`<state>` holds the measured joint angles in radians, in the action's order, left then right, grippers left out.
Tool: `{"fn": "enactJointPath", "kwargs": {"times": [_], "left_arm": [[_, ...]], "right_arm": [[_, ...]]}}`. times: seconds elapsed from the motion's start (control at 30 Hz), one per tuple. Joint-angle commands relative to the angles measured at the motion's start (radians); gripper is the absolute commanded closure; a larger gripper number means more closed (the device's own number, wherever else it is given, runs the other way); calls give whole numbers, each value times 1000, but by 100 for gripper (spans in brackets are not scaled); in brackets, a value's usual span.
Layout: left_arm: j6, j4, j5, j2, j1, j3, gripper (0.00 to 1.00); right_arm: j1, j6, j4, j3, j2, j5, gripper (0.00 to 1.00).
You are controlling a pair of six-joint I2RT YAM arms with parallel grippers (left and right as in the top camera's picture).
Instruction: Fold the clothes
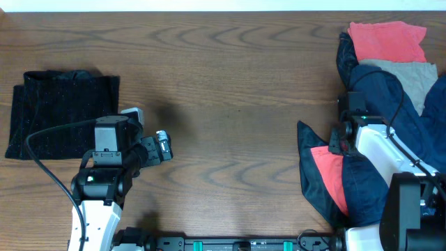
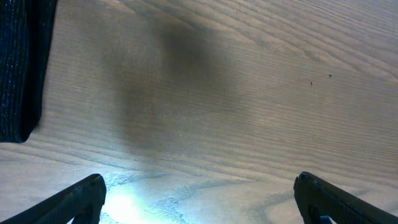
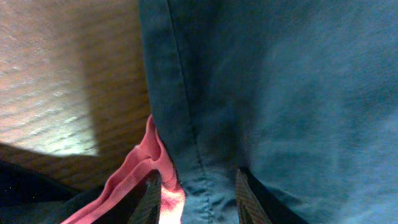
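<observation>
A folded black garment (image 1: 63, 111) lies flat at the left of the table; its edge shows in the left wrist view (image 2: 18, 62). My left gripper (image 1: 162, 146) is open and empty over bare wood (image 2: 199, 186), to the right of the black garment. A pile of clothes sits at the right: a navy garment (image 1: 376, 87), a red cloth (image 1: 387, 40) and a beige cloth (image 1: 414, 77). My right gripper (image 1: 339, 139) is down in the pile, its fingers (image 3: 196, 199) part open at a seamed fold of the navy garment (image 3: 280, 93), with a red garment's edge (image 3: 140, 165) beside it.
The wooden table (image 1: 237, 90) stretches between the black garment and the pile. More navy and red fabric (image 1: 327, 178) spills toward the front right edge. The arm bases stand at the front edge.
</observation>
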<state>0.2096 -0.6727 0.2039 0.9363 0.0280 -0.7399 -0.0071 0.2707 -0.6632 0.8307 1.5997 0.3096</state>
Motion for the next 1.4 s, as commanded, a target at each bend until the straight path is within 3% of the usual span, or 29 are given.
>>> {"fn": "enactJointPath", "kwargs": {"times": [0.0,0.53,0.87,1.37], "left_arm": [[2,0,6,4,-3,-24,2],[3,0,6,4,-3,-24,2],[2,0,6,4,-3,-23,2],[2,0,6,4,-3,-23,2]], "right_arm": [[-20,2,-3,38,-54,0,62],[-20,6,-1,-9,-70,10,61],[-21,82,25,-61,-70,84,61],[-21,92,96,-118,-70,26,59]]}}
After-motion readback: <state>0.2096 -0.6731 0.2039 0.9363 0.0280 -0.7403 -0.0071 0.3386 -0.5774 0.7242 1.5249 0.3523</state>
